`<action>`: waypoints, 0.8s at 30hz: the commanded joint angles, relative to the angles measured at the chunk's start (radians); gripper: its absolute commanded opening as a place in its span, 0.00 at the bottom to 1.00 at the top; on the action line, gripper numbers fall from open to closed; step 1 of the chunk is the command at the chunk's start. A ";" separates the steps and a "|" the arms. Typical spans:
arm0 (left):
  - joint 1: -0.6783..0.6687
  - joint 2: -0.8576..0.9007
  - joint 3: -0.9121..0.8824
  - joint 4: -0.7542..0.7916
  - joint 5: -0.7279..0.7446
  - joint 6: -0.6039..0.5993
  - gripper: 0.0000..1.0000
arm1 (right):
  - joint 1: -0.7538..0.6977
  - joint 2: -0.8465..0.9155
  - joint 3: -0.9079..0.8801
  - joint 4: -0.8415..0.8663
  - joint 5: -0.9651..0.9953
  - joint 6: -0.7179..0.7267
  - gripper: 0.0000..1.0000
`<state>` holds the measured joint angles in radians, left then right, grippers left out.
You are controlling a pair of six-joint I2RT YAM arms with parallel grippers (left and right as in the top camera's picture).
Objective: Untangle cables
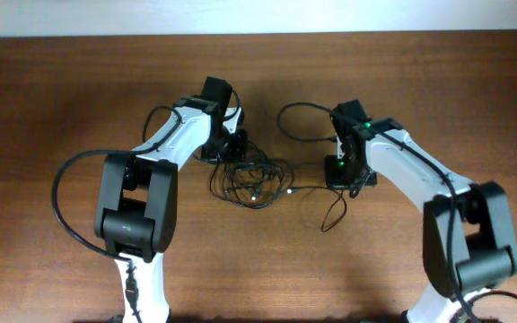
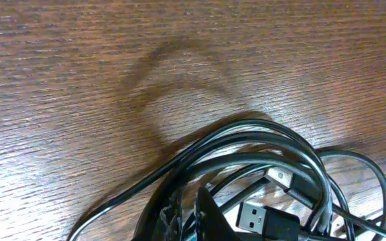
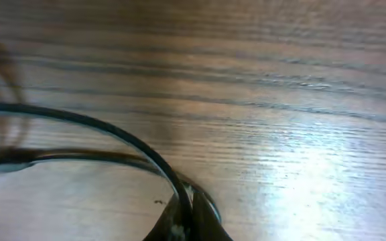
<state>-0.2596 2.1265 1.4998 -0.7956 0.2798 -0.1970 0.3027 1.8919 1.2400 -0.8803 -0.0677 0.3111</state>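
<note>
Overhead, left jaws clenched the cables [image 1: 257, 184] at the tangle; right jaws pinched one strand [image 1: 308, 188], apparently to draw it free.

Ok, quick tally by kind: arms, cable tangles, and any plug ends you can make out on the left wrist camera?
Robot arms: 2, left and right
Cable tangle: 1
Plug ends in the left wrist view: 2
Total: 5
Single cords are too interlaced to count.
</note>
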 commanded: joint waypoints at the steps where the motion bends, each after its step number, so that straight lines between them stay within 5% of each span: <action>1: 0.002 0.022 0.006 0.003 -0.018 0.019 0.10 | 0.005 0.029 -0.005 -0.002 0.020 0.008 0.05; 12: 0.002 0.022 0.006 0.002 -0.018 0.019 0.11 | -0.023 0.027 0.142 -0.169 -0.217 -0.204 0.45; 17: 0.002 0.022 0.006 0.002 -0.018 0.019 0.11 | -0.022 0.027 0.370 -0.405 -0.227 -0.338 0.50; 24: 0.003 0.022 0.006 0.002 -0.041 0.004 0.11 | -0.018 0.028 0.375 -0.417 -0.644 -0.570 0.58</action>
<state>-0.2596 2.1265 1.4998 -0.7959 0.2642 -0.1978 0.2840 1.9217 1.6428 -1.3159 -0.5011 -0.1410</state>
